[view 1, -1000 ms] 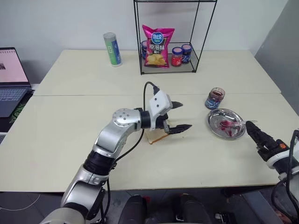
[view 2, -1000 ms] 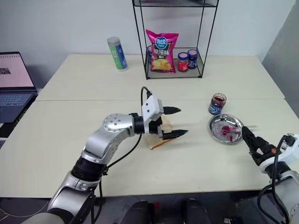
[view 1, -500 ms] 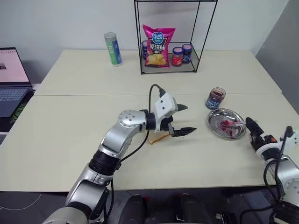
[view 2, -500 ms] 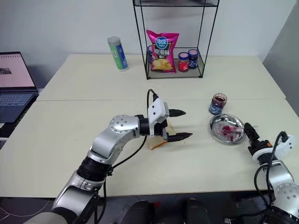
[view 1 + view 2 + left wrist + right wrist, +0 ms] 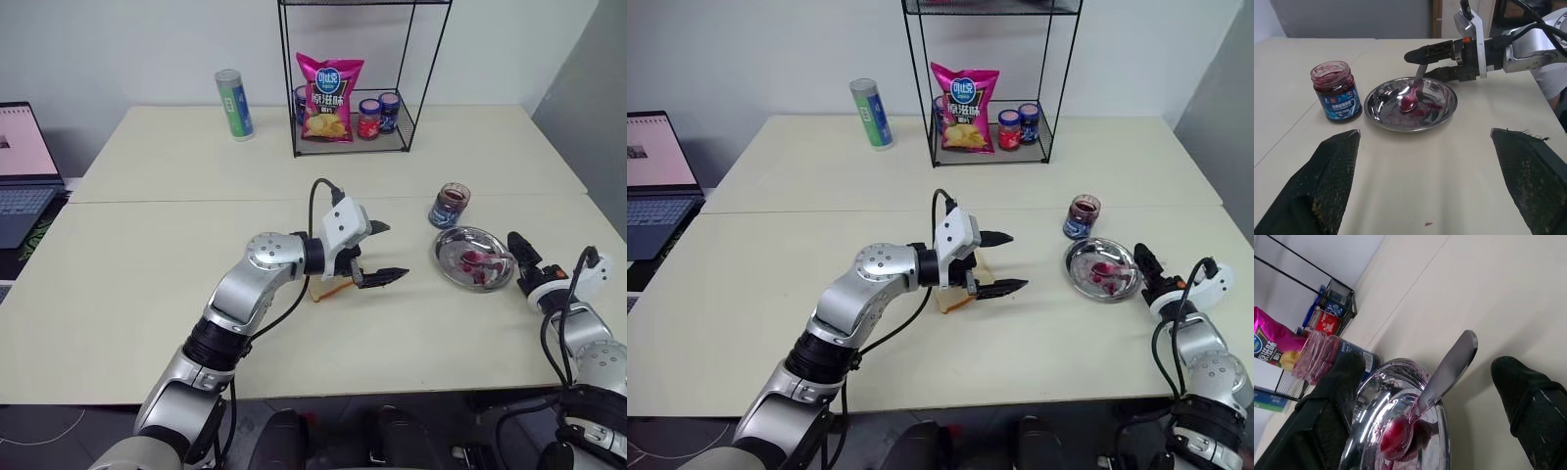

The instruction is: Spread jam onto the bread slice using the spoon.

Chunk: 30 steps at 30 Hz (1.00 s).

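**Ana:** Spoon [image 5: 1414, 91] first: where does it sit?

**Ben:** It lies in the round steel plate [image 5: 1447, 108], its bowl down in a smear of jam [image 5: 1422, 111] and its handle slanting up over the rim toward the right gripper [image 5: 1425, 62]. More jam fills the open glass jar [image 5: 1335, 92] just beside the plate.

**Ana:** Does the right gripper hold it?

**Ben:** No. Its 2 black fingers stand wide apart on either side of the handle tip, and the right wrist view shows clear gaps between them and the handle. Nothing is gripped.

**Ana:** And the other arm?

**Ben:** The left gripper [image 5: 377, 253] hangs wide and empty over the bread slice [image 5: 326, 290], which lies flat on the table [image 5: 147, 255], well apart from the plate. Most of the slice hides under that arm; 1 crust edge shows.

**Ana:** So which step is this?

**Ben:** Likely the pickup, with spreading not yet begun. The next move calls for bringing the right fingers together on the slim handle without pushing it off the rim, then carrying the loaded bowl across to the bread. The left arm probably needs to clear the slice.
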Each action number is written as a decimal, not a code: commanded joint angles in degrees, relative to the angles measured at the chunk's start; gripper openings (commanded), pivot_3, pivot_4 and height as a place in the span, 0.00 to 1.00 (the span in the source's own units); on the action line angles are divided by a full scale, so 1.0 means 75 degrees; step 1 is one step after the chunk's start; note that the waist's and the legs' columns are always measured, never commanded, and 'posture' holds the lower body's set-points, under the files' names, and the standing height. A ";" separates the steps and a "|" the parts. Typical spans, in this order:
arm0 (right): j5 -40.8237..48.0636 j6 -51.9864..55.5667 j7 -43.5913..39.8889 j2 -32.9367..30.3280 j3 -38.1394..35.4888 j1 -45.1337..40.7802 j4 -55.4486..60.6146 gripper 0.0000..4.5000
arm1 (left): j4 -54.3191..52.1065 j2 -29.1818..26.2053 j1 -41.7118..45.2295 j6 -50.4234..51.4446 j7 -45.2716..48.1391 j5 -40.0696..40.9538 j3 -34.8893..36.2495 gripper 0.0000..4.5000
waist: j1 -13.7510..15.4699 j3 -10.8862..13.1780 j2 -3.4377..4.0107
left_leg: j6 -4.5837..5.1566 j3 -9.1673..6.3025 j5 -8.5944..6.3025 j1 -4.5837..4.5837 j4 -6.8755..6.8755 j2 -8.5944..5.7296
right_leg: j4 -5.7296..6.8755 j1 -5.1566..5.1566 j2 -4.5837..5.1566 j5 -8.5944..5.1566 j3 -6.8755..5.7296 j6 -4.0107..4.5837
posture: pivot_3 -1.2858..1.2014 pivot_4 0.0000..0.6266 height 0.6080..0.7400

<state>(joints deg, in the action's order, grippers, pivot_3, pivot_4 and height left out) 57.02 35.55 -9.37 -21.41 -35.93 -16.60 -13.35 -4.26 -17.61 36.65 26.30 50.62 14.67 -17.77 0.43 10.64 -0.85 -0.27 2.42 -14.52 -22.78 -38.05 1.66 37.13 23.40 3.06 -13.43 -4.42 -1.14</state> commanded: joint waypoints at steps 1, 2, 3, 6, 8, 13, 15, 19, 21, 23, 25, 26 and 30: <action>-0.0122 -0.0128 -0.0186 -0.0036 -0.0066 -0.0195 -0.0305 1.00 | -0.0273 0.0033 0.0210 0.0021 0.0016 0.0056 0.0074 0.99 | -0.0015 0.0000 0.0000 | 0.0004 0.0007 0.0002 0.0004 -0.0001 -0.0001 | 0.0000 0.0000 0.0000 0.0006 0.0011 -0.0003 | 0.52 0.24 1.00; -0.0140 -0.0132 -0.0234 -0.0049 -0.0058 -0.0211 -0.0331 1.00 | -0.0273 0.0034 0.0216 0.0022 0.0019 0.0052 0.0070 0.99 | -0.0027 0.0000 0.0000 | 0.0007 0.0012 0.0004 0.0006 -0.0001 -0.0002 | 0.0000 0.0000 -0.0001 0.0008 0.0016 -0.0004 | 0.52 0.24 1.00; -0.0180 -0.0146 -0.0297 -0.0070 -0.0045 -0.0222 -0.0373 1.00 | -0.0271 0.0039 0.0223 0.0026 0.0018 0.0048 0.0067 0.99 | -0.0034 0.0000 0.0000 | 0.0011 0.0018 0.0007 0.0008 -0.0001 -0.0003 | 0.0000 0.0000 -0.0001 0.0013 0.0025 -0.0005 | 0.52 0.24 1.00; -0.0256 -0.0195 -0.0441 -0.0105 -0.0078 -0.0255 -0.0543 0.84 | -0.0288 0.0028 0.0217 0.0037 0.0037 0.0045 0.0064 1.00 | -0.0047 0.0000 0.0000 | 0.0018 0.0030 0.0011 0.0011 -0.0001 -0.0004 | 0.0000 0.0000 -0.0002 0.0020 0.0039 -0.0011 | 0.52 0.24 1.00; -0.0284 -0.0213 -0.0513 -0.0125 -0.0114 -0.0288 -0.0635 0.75 | -0.0325 0.0011 0.0206 0.0057 0.0050 0.0056 0.0070 1.00 | -0.0054 0.0000 0.0000 | 0.0019 0.0038 0.0011 0.0012 0.0000 -0.0004 | 0.0000 0.0002 -0.0003 0.0021 0.0047 -0.0012 | 0.52 0.24 1.00; -0.0363 -0.0314 -0.0641 -0.0214 -0.0150 -0.0438 -0.0882 0.50 | -0.0378 -0.0013 0.0186 0.0083 0.0049 0.0061 0.0081 1.00 | -0.0067 0.0000 0.0000 | 0.0022 0.0069 0.0009 0.0011 0.0009 -0.0001 | -0.0001 0.0019 -0.0005 0.0021 0.0072 -0.0012 | 0.52 0.24 1.00; -0.0444 -0.0388 -0.0680 -0.0242 -0.0151 -0.0550 -0.1011 0.41 | -0.0406 -0.0032 0.0168 0.0088 0.0051 0.0064 0.0086 1.00 | -0.0071 0.0000 0.0000 | 0.0023 0.0076 0.0008 0.0012 0.0009 0.0000 | -0.0002 0.0021 -0.0006 0.0022 0.0077 -0.0014 | 0.52 0.24 1.00; -0.0535 -0.0429 -0.0789 -0.0276 -0.0163 -0.0678 -0.1166 0.20 | -0.0416 -0.0026 0.0168 0.0088 0.0019 0.0054 0.0088 1.00 | -0.0065 0.0000 -0.0001 | 0.0029 0.0081 0.0006 0.0011 0.0006 -0.0002 | -0.0005 0.0020 -0.0005 0.0028 0.0083 -0.0023 | 0.52 0.24 1.00; -0.0594 -0.0443 -0.0828 -0.0280 -0.0161 -0.0715 -0.1192 0.12 | -0.0424 -0.0024 0.0159 0.0086 -0.0017 0.0036 0.0096 1.00 | -0.0064 0.0000 -0.0001 | 0.0030 0.0085 0.0005 0.0011 0.0005 -0.0002 | -0.0007 0.0020 -0.0004 0.0029 0.0086 -0.0026 | 0.52 0.24 1.00; -0.0630 -0.0441 -0.0843 -0.0277 -0.0165 -0.0729 -0.1178 0.01 | -0.0440 -0.0028 0.0149 0.0095 -0.0025 0.0036 0.0096 1.00 | -0.0063 0.0000 -0.0001 | 0.0032 0.0086 0.0004 0.0010 0.0005 -0.0002 | -0.0009 0.0020 -0.0004 0.0030 0.0086 -0.0026 | 0.52 0.24 1.00; -0.0608 -0.0390 -0.0862 -0.0295 -0.0192 -0.0725 -0.1123 0.01 | -0.0467 -0.0030 0.0133 0.0107 -0.0023 0.0047 0.0089 1.00 | -0.0063 0.0000 -0.0001 | 0.0033 0.0089 0.0003 0.0011 0.0005 -0.0002 | -0.0010 0.0020 -0.0004 0.0030 0.0089 -0.0026 | 0.52 0.24 1.00; -0.0572 -0.0320 -0.0865 -0.0309 -0.0203 -0.0696 -0.1004 0.01 | -0.0476 -0.0033 0.0116 0.0107 -0.0022 0.0050 0.0087 1.00 | -0.0062 0.0000 -0.0001 | 0.0033 0.0089 0.0003 0.0011 0.0005 -0.0002 | -0.0009 0.0020 -0.0004 0.0030 0.0088 -0.0027 | 0.52 0.24 1.00; -0.0721 -0.0106 -0.0974 -0.0450 0.0041 -0.0500 -0.0409 0.01 | -0.0491 -0.0083 0.0073 0.0076 0.0001 0.0051 0.0118 1.00 | -0.0060 0.0000 -0.0001 | 0.0033 0.0088 0.0003 0.0010 0.0007 -0.0001 | -0.0010 0.0021 -0.0004 0.0030 0.0087 -0.0027 | 0.52 0.24 1.00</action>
<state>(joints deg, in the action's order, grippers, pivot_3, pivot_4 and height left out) 52.95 33.75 -16.33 -23.06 -36.77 -21.53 -19.70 -5.21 -17.94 36.77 27.29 50.64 14.68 -17.77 -0.02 10.64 -0.86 -0.03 3.08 -14.50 -22.71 -38.00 1.65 37.05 23.56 3.03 -13.21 -3.76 -1.34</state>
